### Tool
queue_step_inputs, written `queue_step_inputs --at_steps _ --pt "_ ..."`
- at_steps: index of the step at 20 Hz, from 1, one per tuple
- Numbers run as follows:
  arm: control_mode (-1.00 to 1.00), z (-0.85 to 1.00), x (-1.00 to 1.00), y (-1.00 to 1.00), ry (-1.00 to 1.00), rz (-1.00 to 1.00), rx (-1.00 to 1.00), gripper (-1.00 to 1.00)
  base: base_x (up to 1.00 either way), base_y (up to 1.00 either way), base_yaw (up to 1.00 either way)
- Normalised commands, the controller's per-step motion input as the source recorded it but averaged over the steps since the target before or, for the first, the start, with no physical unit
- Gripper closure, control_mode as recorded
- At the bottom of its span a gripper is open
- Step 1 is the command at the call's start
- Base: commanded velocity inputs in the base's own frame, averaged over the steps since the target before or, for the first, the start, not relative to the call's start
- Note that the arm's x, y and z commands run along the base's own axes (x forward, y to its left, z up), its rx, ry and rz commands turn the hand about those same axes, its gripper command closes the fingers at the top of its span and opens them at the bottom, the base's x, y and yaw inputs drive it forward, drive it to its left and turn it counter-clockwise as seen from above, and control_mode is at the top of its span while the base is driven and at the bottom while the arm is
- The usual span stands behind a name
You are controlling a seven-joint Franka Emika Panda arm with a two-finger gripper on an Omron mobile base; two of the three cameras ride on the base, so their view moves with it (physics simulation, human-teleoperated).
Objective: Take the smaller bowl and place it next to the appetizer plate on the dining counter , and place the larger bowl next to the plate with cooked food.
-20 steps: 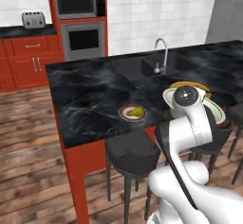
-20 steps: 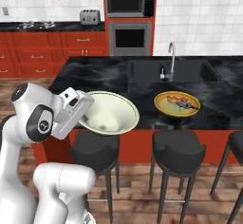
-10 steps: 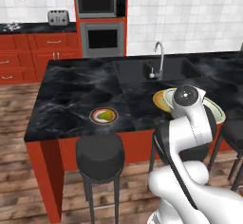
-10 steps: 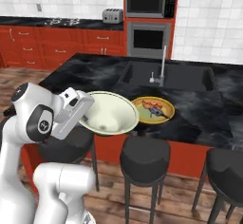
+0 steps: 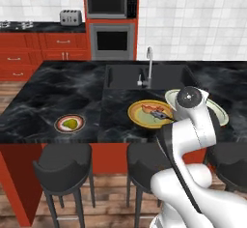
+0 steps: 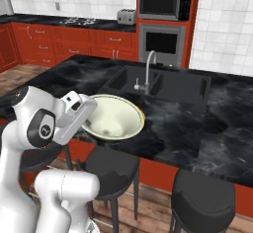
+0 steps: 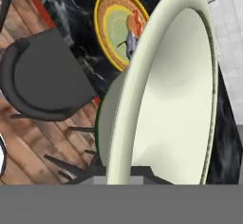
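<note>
The larger bowl (image 6: 112, 117) sits clamped by its rim in the gripper (image 6: 85, 109), above the dining counter (image 6: 197, 123) edge.

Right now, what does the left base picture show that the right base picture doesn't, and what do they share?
Left base view: the small dark-rimmed appetizer plate and the large yellow plate of orange-red cooked food. Right base view: the inside of the wide cream-white bowl, pinched at its rim by the gripper. Both: the black marble dining counter, its curved faucet and the bowl.
</note>
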Motion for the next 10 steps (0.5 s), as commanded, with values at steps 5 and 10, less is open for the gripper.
queue_step_inputs --at_steps 5,10 --pt "-1.00 -0.27 0.83 -0.92 0.00 0.15 0.12 1.00 0.00 0.00 0.00" --pt "-1.00 -0.42 0.99 -0.81 0.06 0.16 0.08 1.00 0.00 0.00 0.00"
